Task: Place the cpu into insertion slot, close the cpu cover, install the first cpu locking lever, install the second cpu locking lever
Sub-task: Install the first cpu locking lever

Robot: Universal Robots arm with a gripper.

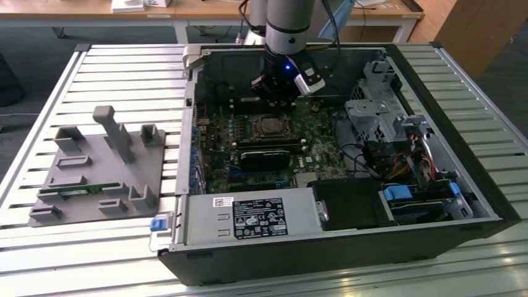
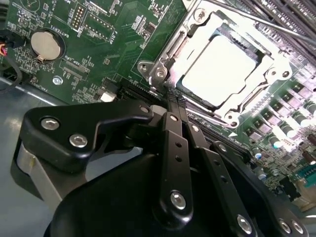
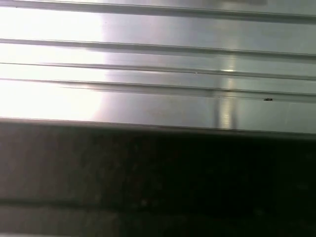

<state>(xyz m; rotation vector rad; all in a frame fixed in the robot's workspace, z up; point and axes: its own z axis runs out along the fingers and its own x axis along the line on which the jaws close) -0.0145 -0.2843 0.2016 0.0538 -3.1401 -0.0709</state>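
In the second wrist view the cpu (image 2: 222, 69) lies flat in the insertion slot (image 2: 163, 69), its pale face showing. The silver cpu cover (image 2: 256, 96) lies down around its edges. A thin lever rod (image 2: 256, 22) runs along the socket's far side. My gripper (image 2: 174, 104) is shut, its black fingers (image 2: 173, 143) pressed together with the tips at a corner of the socket; nothing shows between them. In the exterior view the gripper (image 1: 277, 93) hangs low inside the open computer case, just behind the insertion slot (image 1: 268, 127).
The black case (image 1: 330, 253) lies open on a slatted metal table (image 1: 123, 74). A black graphics card (image 1: 266, 154) sits in front of the socket, with a drive cage (image 1: 375, 117) and cables to the exterior view's right. A grey fixture (image 1: 95, 173) stands at the left.
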